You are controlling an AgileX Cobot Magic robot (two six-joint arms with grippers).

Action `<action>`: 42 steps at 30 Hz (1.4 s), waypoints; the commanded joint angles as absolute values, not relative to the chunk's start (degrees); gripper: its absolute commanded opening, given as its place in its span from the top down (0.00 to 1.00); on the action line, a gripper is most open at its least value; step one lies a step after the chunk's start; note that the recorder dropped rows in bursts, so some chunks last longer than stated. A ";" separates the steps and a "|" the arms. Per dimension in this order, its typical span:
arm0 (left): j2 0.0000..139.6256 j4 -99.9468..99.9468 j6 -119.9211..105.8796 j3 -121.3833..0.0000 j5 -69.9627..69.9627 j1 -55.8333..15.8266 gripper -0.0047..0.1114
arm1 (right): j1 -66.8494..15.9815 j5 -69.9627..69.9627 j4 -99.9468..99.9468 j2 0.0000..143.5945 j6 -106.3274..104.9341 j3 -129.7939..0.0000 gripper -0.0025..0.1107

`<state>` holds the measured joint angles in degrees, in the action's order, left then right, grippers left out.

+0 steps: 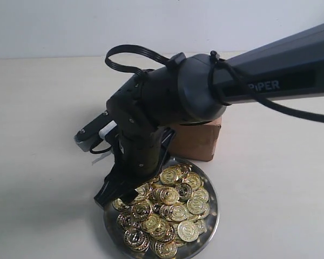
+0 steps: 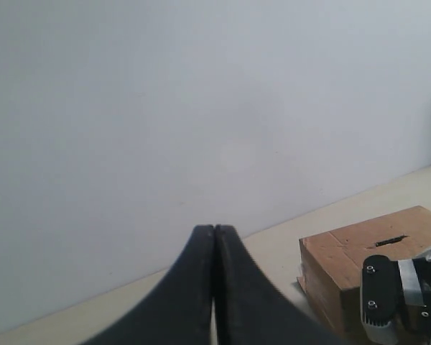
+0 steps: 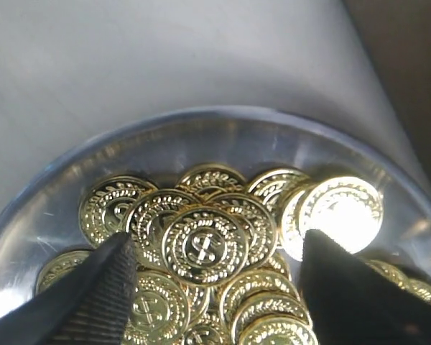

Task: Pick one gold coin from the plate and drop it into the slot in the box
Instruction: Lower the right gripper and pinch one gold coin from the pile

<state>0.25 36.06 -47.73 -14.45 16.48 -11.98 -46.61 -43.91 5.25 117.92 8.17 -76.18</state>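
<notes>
The silver plate (image 1: pixel 214 215) lies at the front, heaped with gold coins (image 1: pixel 170 211). My right gripper (image 1: pixel 110 195) reaches down onto the plate's left side. In the right wrist view it is open (image 3: pixel 215 244), its fingertips (image 3: pixel 118 251) on either side of one gold coin (image 3: pixel 205 246) on top of the pile, inside the plate's rim (image 3: pixel 201 115). The brown cardboard box (image 1: pixel 198 141) stands behind the plate, partly hidden by the arm. The slot (image 2: pixel 390 241) shows on the box's top (image 2: pixel 345 269) in the left wrist view. My left gripper (image 2: pixel 214 231) is shut on nothing, raised and away from the box.
The right arm (image 1: pixel 270 75) crosses from the right above the box, a black cable (image 1: pixel 132 54) looping over its wrist. Pale tabletop (image 1: pixel 38 108) surrounds the plate and box. A white wall (image 2: pixel 201 108) is behind.
</notes>
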 commanded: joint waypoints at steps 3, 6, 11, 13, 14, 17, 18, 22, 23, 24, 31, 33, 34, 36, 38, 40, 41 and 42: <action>0.00 36.19 -47.66 -14.06 16.56 -12.30 0.96 | -46.68 -44.29 4.38 118.60 8.24 -76.59 0.43; 0.00 36.19 -47.55 -14.06 16.56 -12.29 0.96 | -46.68 -44.37 3.93 118.76 8.24 -76.59 0.43; 0.00 36.19 -47.55 -14.06 16.56 -12.29 0.96 | -46.68 -44.27 2.18 118.76 8.02 -76.59 0.47; 0.00 36.19 -47.55 -14.06 16.56 -12.29 0.96 | -46.68 -44.27 1.94 118.76 8.02 -76.59 0.47; 0.00 36.19 -47.55 -14.06 16.56 -12.29 0.96 | -46.68 -44.27 1.94 118.76 8.02 -76.59 0.48; 0.00 36.19 -47.55 -14.06 16.56 -12.29 0.96 | -46.68 -44.27 1.94 118.76 8.12 -76.59 0.49; 0.00 36.19 -47.55 -14.06 16.56 -12.29 0.96 | -46.68 -44.27 1.94 118.76 8.12 -76.59 0.50; 0.00 36.19 -47.55 -14.06 16.56 -12.29 0.96 | -46.68 -44.27 1.94 118.76 8.12 -76.59 0.51; 0.00 36.19 -47.55 -14.06 16.56 -12.29 0.96 | -46.68 -44.27 1.94 118.76 8.12 -76.59 0.51; 0.00 36.19 -47.55 -14.06 16.56 -12.29 0.96 | -46.68 -44.27 1.94 118.76 8.12 -76.59 0.51; 0.00 36.19 -47.55 -14.06 16.56 -12.29 0.96 | -46.68 -44.27 1.94 118.76 8.12 -76.59 0.51; 0.00 36.19 -47.55 -14.06 16.56 -12.29 0.96 | -46.68 -44.27 1.94 118.76 8.12 -76.59 0.51; 0.00 36.19 -47.55 -14.06 16.56 -12.29 0.96 | -46.68 -44.27 1.94 118.76 8.01 -76.59 0.51; 0.00 36.19 -47.55 -14.06 16.56 -12.29 0.96 | -46.68 -44.27 1.94 118.76 7.87 -76.59 0.51; 0.00 36.19 -47.55 -14.06 16.56 -12.29 0.96 | -46.68 -44.27 1.94 118.76 7.87 -76.59 0.51; 0.00 36.19 -47.55 -14.06 16.56 -12.29 0.96 | -46.68 -44.27 1.94 118.76 7.78 -76.59 0.51; 0.00 36.19 -47.55 -14.06 16.56 -12.29 0.96 | -46.68 -44.27 1.94 118.76 7.78 -76.59 0.51; 0.00 36.19 -47.55 -14.06 16.56 -12.29 0.96 | -46.68 -44.27 1.94 118.76 7.65 -76.59 0.51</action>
